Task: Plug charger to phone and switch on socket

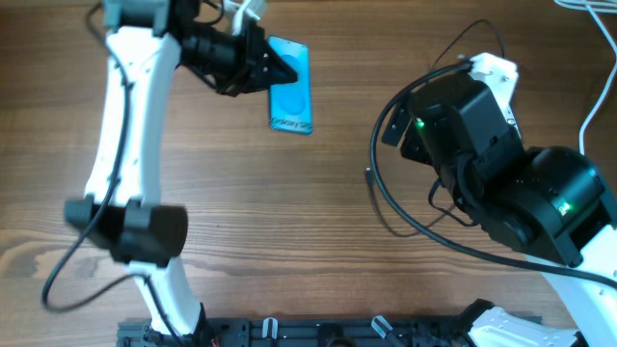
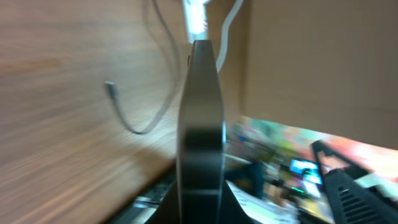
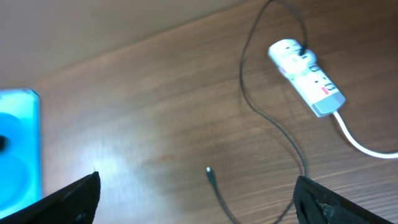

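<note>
overhead: left tool clamps the slim glossy teal phone; right tool gapes wide, empty.

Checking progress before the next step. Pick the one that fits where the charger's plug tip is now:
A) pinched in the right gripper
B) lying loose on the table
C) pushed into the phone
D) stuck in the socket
B: the plug tip lies on the bare table, apart from the phone, and the right gripper is open and holds nothing.
</note>
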`<state>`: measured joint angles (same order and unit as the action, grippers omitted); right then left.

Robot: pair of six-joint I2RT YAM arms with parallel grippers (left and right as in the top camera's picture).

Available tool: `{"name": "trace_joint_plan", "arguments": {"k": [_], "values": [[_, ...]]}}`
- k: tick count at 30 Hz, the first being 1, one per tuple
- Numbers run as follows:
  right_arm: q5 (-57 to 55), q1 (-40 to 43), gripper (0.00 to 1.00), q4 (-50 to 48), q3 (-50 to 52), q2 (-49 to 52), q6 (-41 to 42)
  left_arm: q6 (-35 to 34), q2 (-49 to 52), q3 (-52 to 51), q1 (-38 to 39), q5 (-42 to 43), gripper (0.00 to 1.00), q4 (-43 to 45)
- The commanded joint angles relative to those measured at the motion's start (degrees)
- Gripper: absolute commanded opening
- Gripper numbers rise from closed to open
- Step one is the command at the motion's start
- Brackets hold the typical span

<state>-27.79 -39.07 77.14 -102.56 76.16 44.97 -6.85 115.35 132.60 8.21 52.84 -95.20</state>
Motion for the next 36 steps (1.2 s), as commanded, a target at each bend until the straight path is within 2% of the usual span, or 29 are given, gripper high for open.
{"name": "trace_joint_plan", "arguments": {"k": [1, 7, 10, 19, 22, 25, 33, 36], "values": [[6.58, -0.24, 1.00, 0.07, -0.15, -0.72, -10.36, 1.70, -6.25, 0.39, 0.07, -12.59, 0.04, -0.81], [6.73, -0.24, 1.00, 0.22, -0.15, -0.61, -10.45, 1.25, -11.23, 0.37, 2.34, -16.46, 0.04, -1.33], [6.73, -0.24, 1.00, 0.24, -0.15, -0.63, -10.49, -1.40, -13.42, 0.37, 5.18, -20.00, 0.04, -1.33], [6.69, -0.24, 1.00, 1.36, -0.15, -0.61, -10.54, -21.14, -17.22, 0.37, 17.42, -46.66, 0.04, -1.31], [5.22, -0.24, 1.00, 2.25, -0.15, -0.57, -10.49, -29.14, -16.85, 0.37, 19.69, -56.78, 0.04, -1.31], [3.19, -0.24, 1.00, 3.58, -0.09, -0.35, -10.54, -34.12, -16.52, 0.37, 20.06, -61.99, 0.04, -1.31], [3.10, -0.24, 1.00, 7.15, -0.04, 3.23, -13.53, -33.90, -15.15, 0.37, 19.91, -68.32, 0.04, -1.31], [4.98, -0.24, 1.00, 7.15, -0.04, 4.55, -13.53, -34.38, -15.17, 0.37, 19.91, -67.21, 0.04, -1.29]]}}
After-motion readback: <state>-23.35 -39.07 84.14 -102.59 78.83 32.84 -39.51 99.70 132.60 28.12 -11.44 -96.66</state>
